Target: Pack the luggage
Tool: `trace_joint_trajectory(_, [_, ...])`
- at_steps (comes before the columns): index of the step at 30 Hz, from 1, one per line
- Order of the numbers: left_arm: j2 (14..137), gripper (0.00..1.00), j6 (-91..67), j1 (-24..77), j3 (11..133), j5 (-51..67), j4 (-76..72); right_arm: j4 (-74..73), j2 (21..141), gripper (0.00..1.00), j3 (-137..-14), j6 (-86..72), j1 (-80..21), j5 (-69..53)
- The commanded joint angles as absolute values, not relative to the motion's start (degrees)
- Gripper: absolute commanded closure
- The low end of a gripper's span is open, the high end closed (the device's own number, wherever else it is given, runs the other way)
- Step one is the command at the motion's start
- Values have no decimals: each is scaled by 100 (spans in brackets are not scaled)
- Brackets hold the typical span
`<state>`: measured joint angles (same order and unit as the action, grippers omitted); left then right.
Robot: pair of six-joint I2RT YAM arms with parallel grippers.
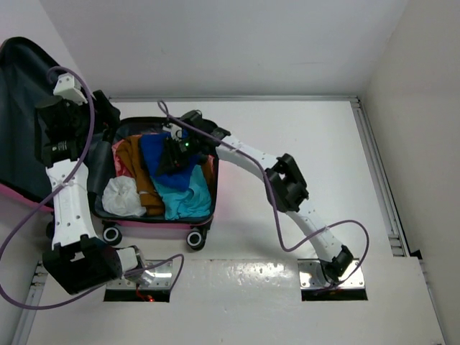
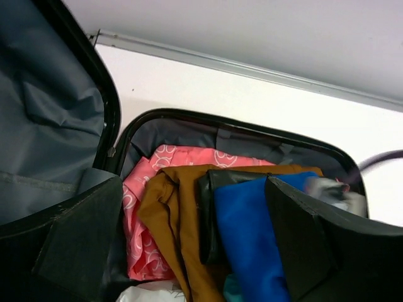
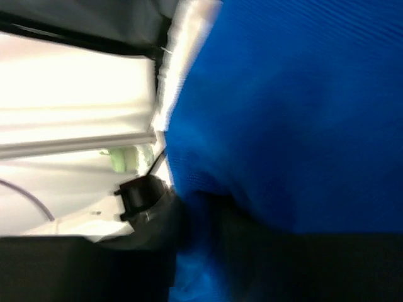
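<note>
We saw the small bright pink hard-shell suitcase lying open on the white table, on its left half, just ahead of the left arm's base. Its dark grey fabric-lined lid stood up to the left. Two small black wheels faced the near edge.

The tub was full of clothing. A pink cloth with a white looped print lay along the lid side; we could not tell whether those loops formed letters. Beside it lay a mustard-brown garment, then a bright blue cloth on top at the far end. A teal garment filled the near right corner and a crumpled white bundle the near left. In the left wrist view a narrow black edge showed between the brown and the blue.

The left gripper hung over the lid-side end of the tub with its fingers spread wide, nothing between them. The right gripper was down on the blue cloth. Its wrist view was a blur of blue fabric, and its fingers were only slightly apart. A purple cable looped over the left arm.
</note>
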<state>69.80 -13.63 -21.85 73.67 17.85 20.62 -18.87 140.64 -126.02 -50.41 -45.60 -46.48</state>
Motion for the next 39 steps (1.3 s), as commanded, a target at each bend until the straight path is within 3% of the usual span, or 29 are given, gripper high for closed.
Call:
trace_joint_trajectory(1, [6584,1,-1047,-2241,7916,2241,2012,-1793,14247,63,-12577,-5125,-4517,-4483])
trace_joint_trajectory(2, [6583,1,-941,-2241,8110,2241,2187,-1828,14238,51,-12638,-5054,-4500,-4465])
trace_joint_trajectory(4, [6714,1,-538,-2163,8863,1884,2442,-1889,14133,37,-12726,-4931,-4465,-4395])
trace_joint_trajectory(7, [7230,1,146,-2109,10241,832,3206,-2004,13756,29,-12832,-4537,-4281,-4193])
trace_joint_trajectory(12, [8401,1,1598,-2162,12443,-1218,4507,-1802,12790,25,-12456,-4333,-3850,-4166])
trace_joint_trajectory(17, [8842,1,3099,-2329,12904,-2729,4641,-2092,12086,25,-12042,-3570,-3508,-4026])
trace_joint_trajectory(26, [9455,1,3612,-3409,12909,-2594,4315,-2189,11725,25,-11883,-3700,-2919,-4061])
trace_joint_trajectory(28, [9571,8,3665,-3463,12981,-2514,4315,-2197,11698,26,-11839,-3700,-2805,-4034])
trace_joint_trajectory(29, [9571,20,3665,-3463,12981,-2383,4315,-2223,11690,29,-11813,-3700,-2812,-4025])
trace_joint_trajectory(32, [9467,41,3665,-3358,12859,-1953,4315,-2189,11628,34,-11716,-3726,-2681,-4034])
trace_joint_trajectory(34, [9019,56,3762,-2946,12386,-1303,4263,-2241,11541,42,-11602,-3683,-2602,-4034])
trace_joint_trajectory(35, [8878,68,3823,-2448,12097,-1075,4263,-2250,11505,48,-11567,-3674,-2532,-4043])
trace_joint_trajectory(39, [8491,81,3455,-1016,11883,-1055,4183,-2276,11233,59,-11216,-3788,-2119,-4095])
